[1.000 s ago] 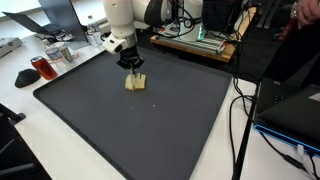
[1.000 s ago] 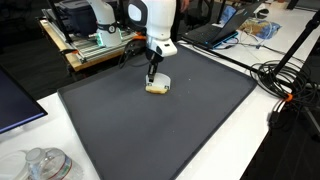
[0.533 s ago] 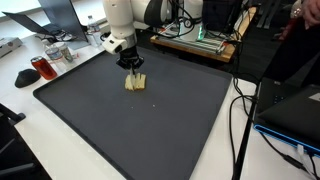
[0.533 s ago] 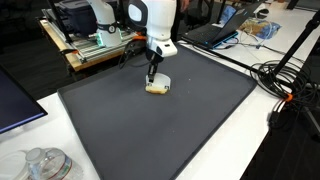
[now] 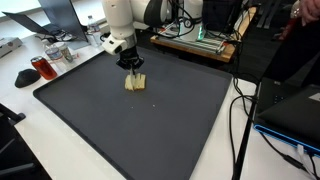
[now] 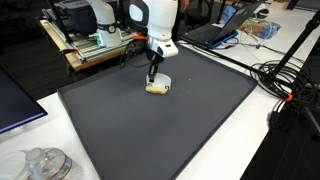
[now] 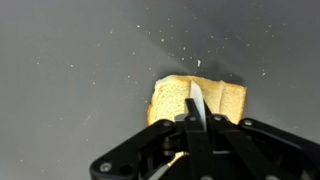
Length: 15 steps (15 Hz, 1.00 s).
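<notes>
Pale yellow-tan and porous-looking, the block (image 7: pixel 222 98) lies flat on the dark mat (image 5: pixel 150 135), in the part of it nearer the robot's base. It appears in both exterior views (image 5: pixel 135 84) (image 6: pixel 158 88). Nothing else rests on the mat around it, which probably explains why the arm can come straight down without leaning.

The gripper (image 7: pixel 194 118) hangs vertically over the block, its fingers closed on a thin white blade. In the wrist view a thin pale strip runs between the fingers: the blade. In an exterior view the tip (image 5: pixel 134 71) meets the block's upper edge, and likewise in another (image 6: pixel 152 79). It is in contact with the block. The block is not clasped: it sits beyond the closed fingers, not between them. It rests on its broad face and so seems stable under a downward approach.

Off the mat, on the white table (image 5: pixel 60 140), stands a reddish container (image 5: pixel 42 68). Black cables (image 6: pixel 285 85) trail along the opposite side, and a clear plastic bottle (image 6: pixel 45 163) sits at the near corner.
</notes>
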Available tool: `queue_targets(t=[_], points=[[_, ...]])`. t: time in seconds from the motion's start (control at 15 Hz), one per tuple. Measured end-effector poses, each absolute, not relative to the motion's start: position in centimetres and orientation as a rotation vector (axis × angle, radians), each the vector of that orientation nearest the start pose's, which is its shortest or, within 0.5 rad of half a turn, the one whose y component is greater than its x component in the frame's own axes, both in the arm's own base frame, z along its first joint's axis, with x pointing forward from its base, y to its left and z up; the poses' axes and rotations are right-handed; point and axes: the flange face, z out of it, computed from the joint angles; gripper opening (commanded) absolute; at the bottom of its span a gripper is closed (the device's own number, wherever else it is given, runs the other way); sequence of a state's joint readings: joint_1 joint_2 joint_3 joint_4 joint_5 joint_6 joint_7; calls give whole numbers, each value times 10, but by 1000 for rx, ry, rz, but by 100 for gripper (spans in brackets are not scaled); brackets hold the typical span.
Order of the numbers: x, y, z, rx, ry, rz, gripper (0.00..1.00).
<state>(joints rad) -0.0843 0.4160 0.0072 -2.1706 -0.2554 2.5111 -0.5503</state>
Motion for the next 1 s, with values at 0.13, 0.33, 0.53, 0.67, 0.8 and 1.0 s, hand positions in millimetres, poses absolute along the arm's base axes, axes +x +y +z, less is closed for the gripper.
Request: queue_targets(t=[0.13, 0.33, 0.53, 0.67, 0.8, 1.0], points=[[554, -41, 192, -3059, -1086, 186, 1], [554, -43, 192, -3065, -1073, 186, 1], [554, -47, 192, -3072, -1056, 189, 1], [553, -51, 191, -3077, -1046, 193, 1], [552, -55, 191, -3081, -1035, 199, 1], [548, -62, 190, -3085, -1016, 217, 1]])
